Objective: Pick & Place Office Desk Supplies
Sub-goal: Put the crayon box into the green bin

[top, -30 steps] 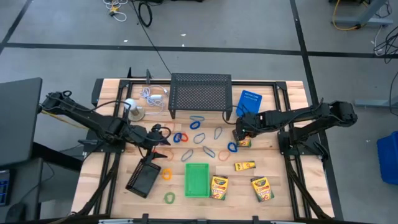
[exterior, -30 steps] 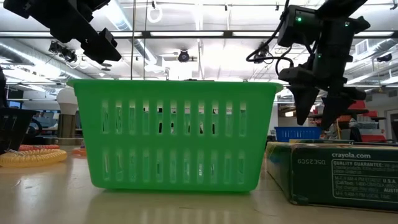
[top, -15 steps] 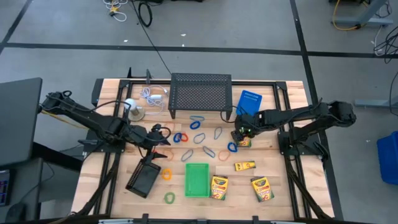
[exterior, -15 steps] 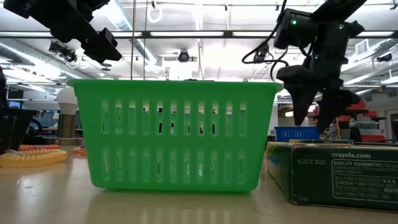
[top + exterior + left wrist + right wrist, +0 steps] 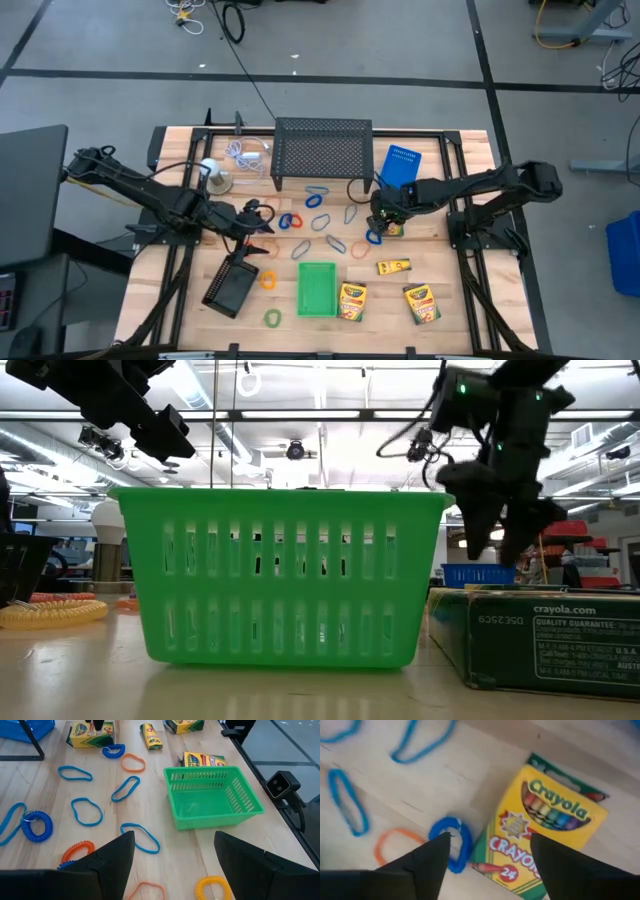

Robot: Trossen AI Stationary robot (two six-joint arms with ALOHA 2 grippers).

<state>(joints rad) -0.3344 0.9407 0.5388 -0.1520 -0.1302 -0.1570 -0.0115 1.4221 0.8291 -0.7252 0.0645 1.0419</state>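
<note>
My right gripper (image 5: 378, 218) hangs open, pointing down, over a yellow crayon box (image 5: 540, 835) and the blue coiled loop (image 5: 454, 845) beside it; it touches neither. Three more crayon boxes (image 5: 352, 301) (image 5: 421, 303) (image 5: 393, 266) lie flat near the front right. Thin loops in blue, orange and green (image 5: 318, 199) lie spread over the table's middle. My left gripper (image 5: 258, 222) waits open at centre left, above loops (image 5: 86, 812), tilted down toward the green basket (image 5: 210, 795).
The green basket (image 5: 317, 288) stands near the front centre. A black mesh rack (image 5: 322, 152) and a blue tray (image 5: 400, 165) are at the back. A black box (image 5: 232, 285) lies front left. A white cable (image 5: 245, 152) and a white ball (image 5: 210, 170) sit back left.
My right gripper has moved a little toward the table's left, from over the crayon box toward its edge beside the blue coiled loop, staying open and pointing down. Nothing on the table has moved.
</note>
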